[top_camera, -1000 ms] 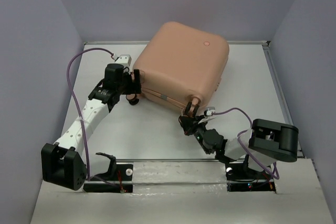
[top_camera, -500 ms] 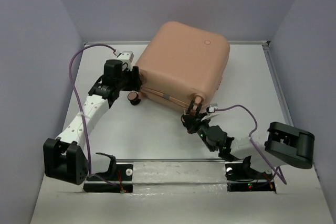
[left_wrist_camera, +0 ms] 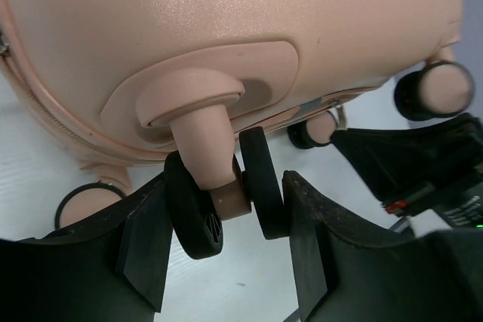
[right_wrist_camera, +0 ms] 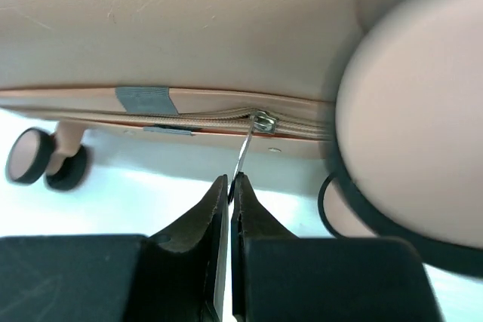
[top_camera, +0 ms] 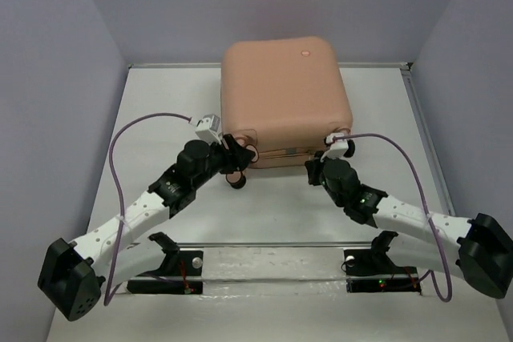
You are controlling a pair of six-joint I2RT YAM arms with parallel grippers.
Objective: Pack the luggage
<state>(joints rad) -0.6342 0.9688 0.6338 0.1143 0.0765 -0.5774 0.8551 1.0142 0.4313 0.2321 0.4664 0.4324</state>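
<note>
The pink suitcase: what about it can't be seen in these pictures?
- Contents: the peach-pink hard-shell suitcase is closed in every view, so the shell hides the inside.
- Far stretch of the zip: in the right wrist view a blurred pink caster wheel near the lens covers it.
- Tip of the metal zip pull: right wrist view, hidden between the black fingers.

The luggage [top_camera: 280, 90] had a smooth, hard plastic shell with a soft satin sheen and faint scuffs. Its caster wheel [left_wrist_camera: 192, 213] wore matt black rubbery tyres on a smooth pink plastic stem. The zipper pull [right_wrist_camera: 243, 152] was thin bright metal, and the zip tape [right_wrist_camera: 211, 120] was woven cloth. The jaws of the left gripper [left_wrist_camera: 226, 186] and right gripper [right_wrist_camera: 231, 182] were matt black plastic. The white worktop [top_camera: 264, 214] looked slightly glossy.
</note>
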